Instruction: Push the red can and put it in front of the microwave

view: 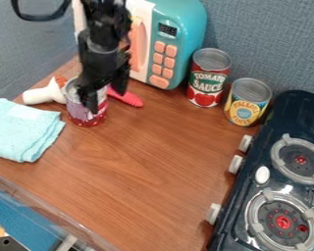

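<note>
My black gripper [106, 96] hangs at the upper left, its two fingers apart, one over the front of a red and purple can [88, 117] and the other to that can's right. This can stands upright in front of the teal and white microwave [187, 24], toward its left side, its top partly hidden by the gripper. Upright beside the microwave's right side is a red tomato can [207, 82].
A yellow can [247, 105] stands between the tomato can and the dark stove [250, 208]. Left of the gripper lie a white and orange object [44, 94] and a light blue cloth [23, 131]. A pink-red utensil [129, 99] lies behind the gripper.
</note>
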Available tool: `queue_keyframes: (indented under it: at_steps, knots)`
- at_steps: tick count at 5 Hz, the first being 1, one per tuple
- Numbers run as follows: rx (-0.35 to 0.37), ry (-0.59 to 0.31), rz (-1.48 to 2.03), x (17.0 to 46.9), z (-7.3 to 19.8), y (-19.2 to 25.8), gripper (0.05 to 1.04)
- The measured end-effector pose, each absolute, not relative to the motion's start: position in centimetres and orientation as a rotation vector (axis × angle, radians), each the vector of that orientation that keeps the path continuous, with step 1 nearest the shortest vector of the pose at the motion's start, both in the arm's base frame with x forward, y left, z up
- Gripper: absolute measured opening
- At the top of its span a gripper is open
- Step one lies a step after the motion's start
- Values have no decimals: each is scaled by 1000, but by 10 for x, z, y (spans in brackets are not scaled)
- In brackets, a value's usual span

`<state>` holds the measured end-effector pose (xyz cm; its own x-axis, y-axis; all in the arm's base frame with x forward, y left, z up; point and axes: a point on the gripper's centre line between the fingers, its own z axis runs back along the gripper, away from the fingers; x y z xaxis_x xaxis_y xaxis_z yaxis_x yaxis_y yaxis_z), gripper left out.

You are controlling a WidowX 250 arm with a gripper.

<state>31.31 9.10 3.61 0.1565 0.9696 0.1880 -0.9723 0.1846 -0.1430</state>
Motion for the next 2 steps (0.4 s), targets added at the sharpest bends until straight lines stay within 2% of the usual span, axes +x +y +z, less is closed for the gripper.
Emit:
queue_keyframes:
  at_steps: [1, 2]
  knots:
    - [-25, -346, 1361, 308, 75, 88, 999]
    - [-42, -414, 1318, 305, 103, 94, 999]
